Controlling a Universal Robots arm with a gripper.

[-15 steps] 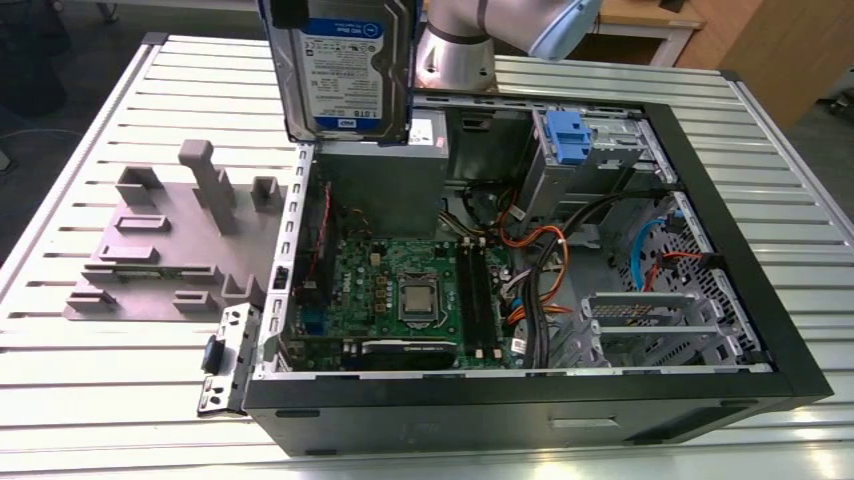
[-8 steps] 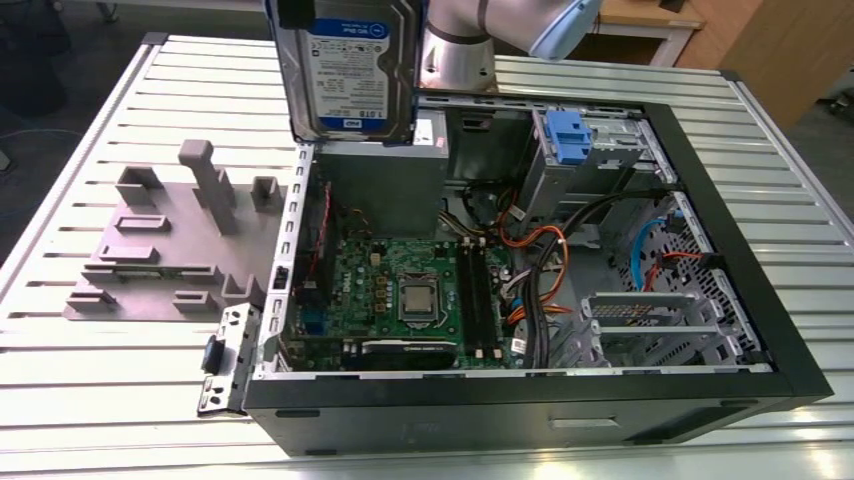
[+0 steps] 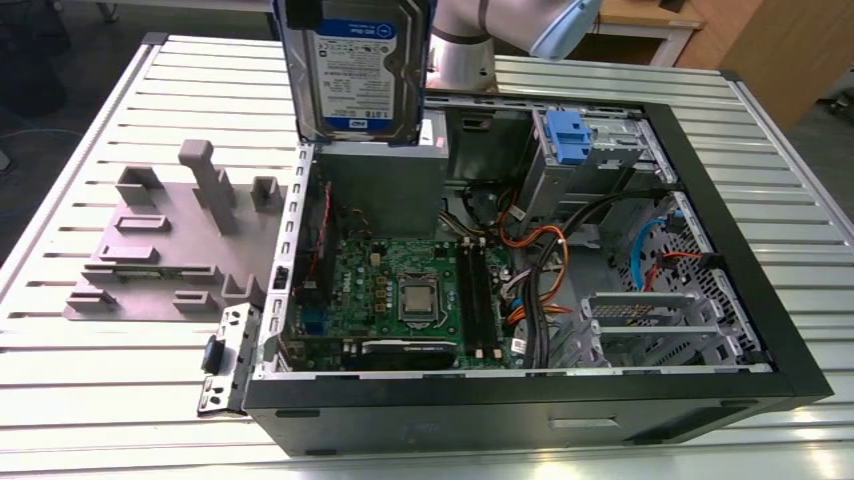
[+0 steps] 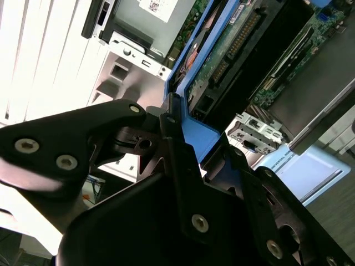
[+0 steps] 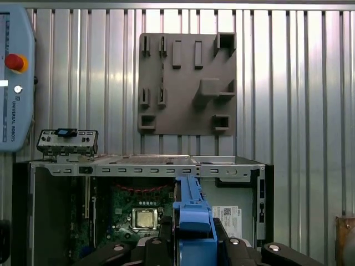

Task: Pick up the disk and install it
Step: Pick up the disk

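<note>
The disk [image 3: 358, 70], a silver drive with a white-and-blue label and a blue frame, hangs upright above the back edge of the open computer case [image 3: 747, 250]. In both wrist views my gripper [image 5: 194, 245] is shut on it. Black fingers [image 5: 230, 246] press on the blue frame [image 5: 191, 206] from either side. In the second wrist view the gripper [image 4: 186, 141] clamps the frame's end, and the disk [image 4: 222, 61] runs away from it with its connector edge showing. Directly below lies the case interior. The arm [image 3: 507, 25] is at the exterior view's top.
Inside the case are the motherboard [image 3: 400, 290], a grey metal box [image 3: 380, 185] and a drive bay with a blue clip [image 3: 567, 135]. A grey fixture plate [image 3: 160, 250] lies on the slatted table at the exterior view's left. A pendant [image 5: 14, 72] and a small bracket [image 5: 66, 141] rest nearby.
</note>
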